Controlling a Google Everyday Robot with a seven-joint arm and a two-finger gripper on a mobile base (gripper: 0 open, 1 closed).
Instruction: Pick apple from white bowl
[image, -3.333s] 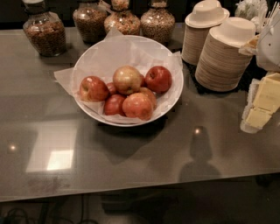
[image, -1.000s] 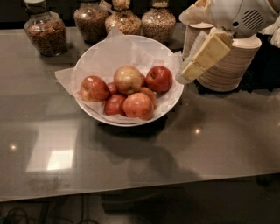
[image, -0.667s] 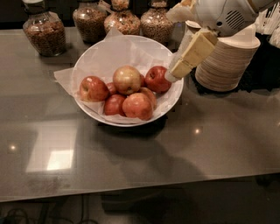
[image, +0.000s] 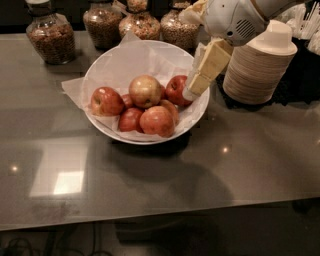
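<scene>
Since the earlier frames, the end effector (image: 194, 87) had swung in from the right edge of the view and moved to the right side of the bowl (image: 115, 133); nothing else had shifted. It hung tilted, its tip slanting down and to the left, just over the bowl's right rim and right beside a red apple (image: 176, 90). It was wide open, and it held nothing. That slant probably let the arm reach past the stack of paper bowls (image: 255, 65) standing close on the right.

The apple (image: 145, 91), pale with a pink blush, sat on top of the pile at the middle of the bowl, propped up by the redder fruit around it. Its raised seat left its top and sides open to a grasp from above. The red apple lay between it and the end effector, so the approach still had to carry over that one, and a nudge could set the pile rolling.

Crinkled paper lined the bowl and spilled over its left rim. Behind it stood jars (image: 102, 25) in a row on the tabletop (image: 225, 165).
</scene>
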